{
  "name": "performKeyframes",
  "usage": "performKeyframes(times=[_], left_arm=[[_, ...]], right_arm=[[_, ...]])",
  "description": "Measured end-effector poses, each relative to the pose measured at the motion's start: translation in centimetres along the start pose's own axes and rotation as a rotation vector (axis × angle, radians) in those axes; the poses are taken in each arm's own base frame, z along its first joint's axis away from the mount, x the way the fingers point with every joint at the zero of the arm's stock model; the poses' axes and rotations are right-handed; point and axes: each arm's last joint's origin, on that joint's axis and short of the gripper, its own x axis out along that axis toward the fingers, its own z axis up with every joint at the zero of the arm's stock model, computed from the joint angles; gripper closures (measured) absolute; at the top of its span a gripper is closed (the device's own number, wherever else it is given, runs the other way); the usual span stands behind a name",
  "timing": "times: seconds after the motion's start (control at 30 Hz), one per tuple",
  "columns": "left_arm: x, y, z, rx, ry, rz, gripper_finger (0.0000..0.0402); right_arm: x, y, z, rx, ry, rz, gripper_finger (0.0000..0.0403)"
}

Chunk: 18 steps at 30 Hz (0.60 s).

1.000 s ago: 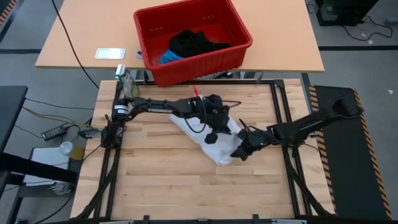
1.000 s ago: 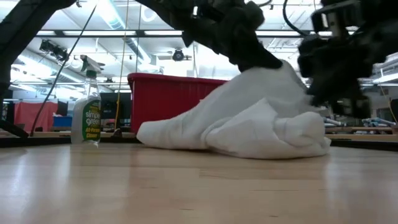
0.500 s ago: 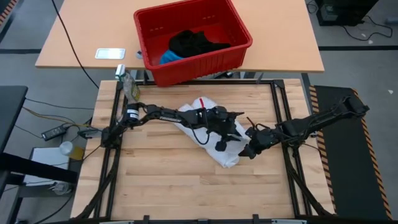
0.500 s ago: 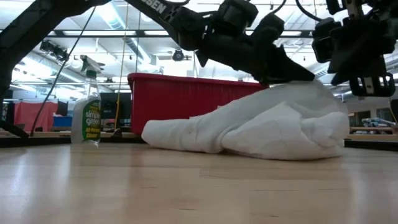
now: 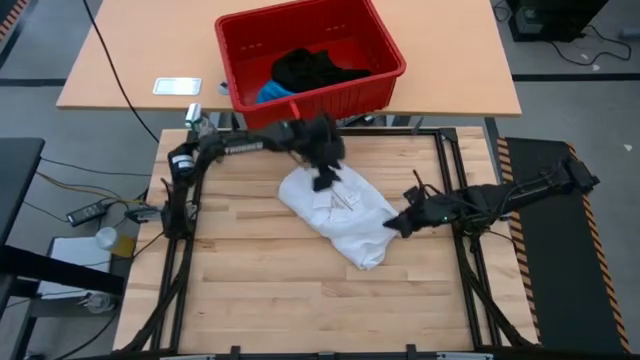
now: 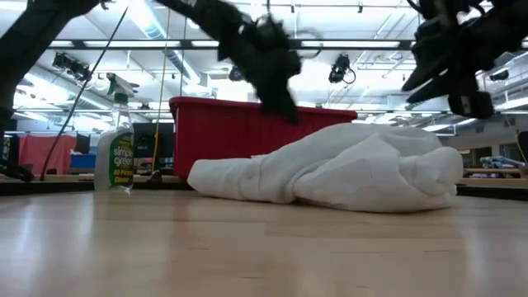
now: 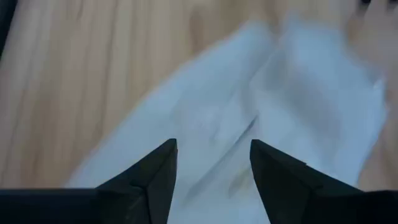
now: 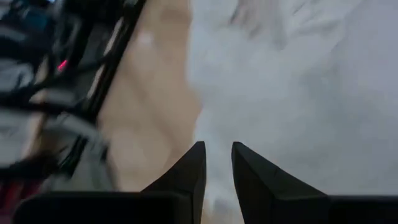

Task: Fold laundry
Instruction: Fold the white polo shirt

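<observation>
Left end effector (image 5: 325,180) has let go of the white garment (image 5: 340,212) and pulled back toward the far edge of the table (image 5: 250,280); half a second ago it was down on the cloth near the middle. Now it hangs above the garment's far end, fingers (image 7: 163,163) apart with nothing between them, white cloth visible below in the left wrist view. Cloth peak that was lifted a second ago has dropped; low view shows the garment (image 6: 338,173) as a low rumpled mound on the table.

Right end effector (image 5: 398,224) has shifted slightly outward, now at the garment's right edge. Fingers (image 8: 194,167) stand narrowly apart, pointed at white cloth (image 8: 292,93); can't tell whether any fabric is pinched between them. In the low view it sits above the mound's right end (image 6: 450,62).

White garment lies bunched, diagonal across the table's middle, some thin dark lines on its top face.

Red basket (image 5: 385,75) is on the second table behind, holding the black garment (image 5: 315,68) with the blue one (image 5: 272,93) beside it at the near-left corner.

Spray bottle (image 6: 115,157) stands at the table's far-left corner.
</observation>
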Motion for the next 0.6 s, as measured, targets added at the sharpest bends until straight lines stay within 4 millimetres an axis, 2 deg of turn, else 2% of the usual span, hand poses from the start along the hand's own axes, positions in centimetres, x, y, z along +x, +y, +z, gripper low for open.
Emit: performKeyframes(times=[0.1,0.2,0.3,0.4,0.5,0.6], left_arm=[[-0.5,3.1,-1.9,-0.076,0.051,-0.023,0.0211],[0.3,4.7,-2.8,-0.116,0.061,-0.018,0.0219],[1.2,4.9,-2.9,-0.116,0.058,-0.011,0.0226],[3.0,4.4,-3.7,-0.128,0.121,-0.041,0.0229],[3.9,4.1,-3.9,-0.115,0.140,-0.044,0.0230],[4.6,4.2,-4.2,-0.109,0.186,0.034,0.0230]], right_arm=[[0.4,-0.1,0.9,-0.037,-0.119,-0.032,0.0317],[1.0,-0.4,1.8,-0.049,-0.188,-0.080,0.0317],[1.7,-0.9,2.4,-0.054,-0.236,-0.142,0.0317],[2.3,-1.1,3.1,-0.059,-0.256,-0.153,0.0317],[2.9,-0.8,3.5,-0.063,-0.237,-0.108,0.0317],[3.4,-0.6,3.6,-0.070,-0.229,-0.081,0.0317]])
